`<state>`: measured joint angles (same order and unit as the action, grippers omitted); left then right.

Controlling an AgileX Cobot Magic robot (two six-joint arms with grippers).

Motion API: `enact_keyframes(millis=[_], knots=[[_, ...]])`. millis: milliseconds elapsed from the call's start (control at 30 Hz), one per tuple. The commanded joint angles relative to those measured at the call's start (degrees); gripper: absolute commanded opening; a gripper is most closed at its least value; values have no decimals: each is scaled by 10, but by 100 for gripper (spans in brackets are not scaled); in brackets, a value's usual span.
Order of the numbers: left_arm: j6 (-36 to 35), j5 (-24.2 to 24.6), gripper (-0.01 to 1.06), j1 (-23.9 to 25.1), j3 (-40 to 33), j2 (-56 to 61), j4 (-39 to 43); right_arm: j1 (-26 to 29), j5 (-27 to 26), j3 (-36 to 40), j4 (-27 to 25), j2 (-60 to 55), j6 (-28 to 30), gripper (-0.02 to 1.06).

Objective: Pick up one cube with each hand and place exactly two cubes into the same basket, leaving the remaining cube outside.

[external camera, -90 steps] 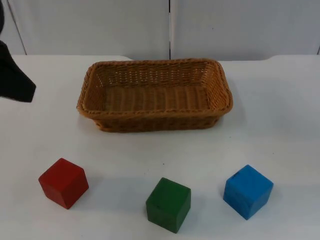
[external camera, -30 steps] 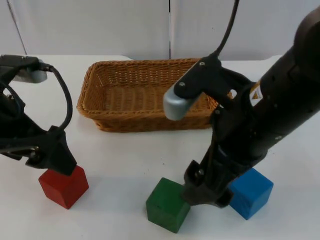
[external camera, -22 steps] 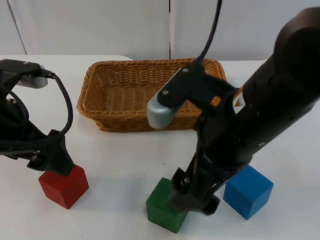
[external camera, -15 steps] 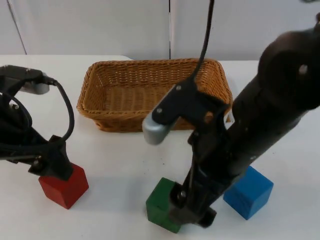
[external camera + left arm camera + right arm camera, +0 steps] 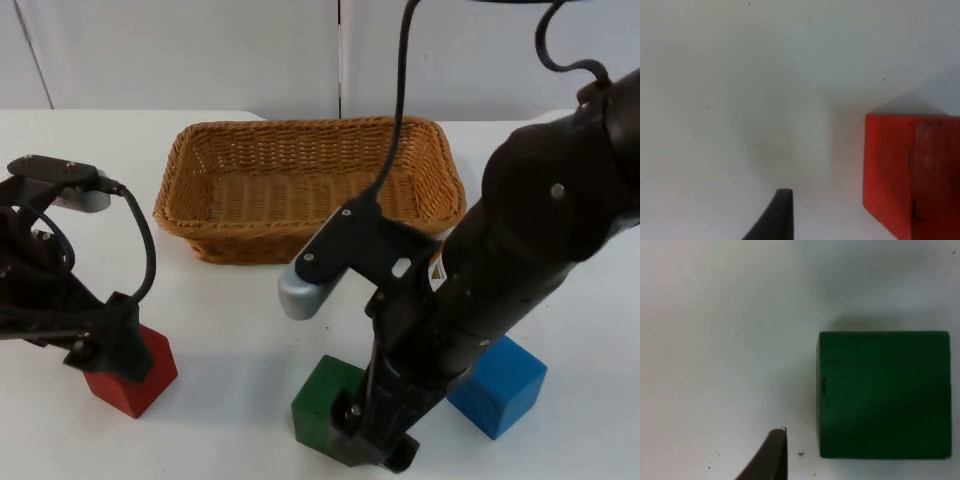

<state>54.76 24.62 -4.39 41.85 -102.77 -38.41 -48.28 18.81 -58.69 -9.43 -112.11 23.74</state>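
Top view alone: basket [image 5: 310, 190] and blue cube [image 5: 497, 384].

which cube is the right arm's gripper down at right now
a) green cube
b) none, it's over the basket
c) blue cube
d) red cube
a: in the top view the right gripper is down at the green cube, and the right wrist view looks straight onto that cube; the blue cube sits apart beside the arm, and the left gripper is at the red cube.
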Motion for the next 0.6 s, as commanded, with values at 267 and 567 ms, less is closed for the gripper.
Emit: enact_keyframes(millis=[267,567], knots=[[33,-1,105,-4,2,-29,-46,-4,-19,-4,-3,2,3,105],[38,-28,105,-4,2,-50,-59,-4,-35,-9,-3,-23,3,105]])
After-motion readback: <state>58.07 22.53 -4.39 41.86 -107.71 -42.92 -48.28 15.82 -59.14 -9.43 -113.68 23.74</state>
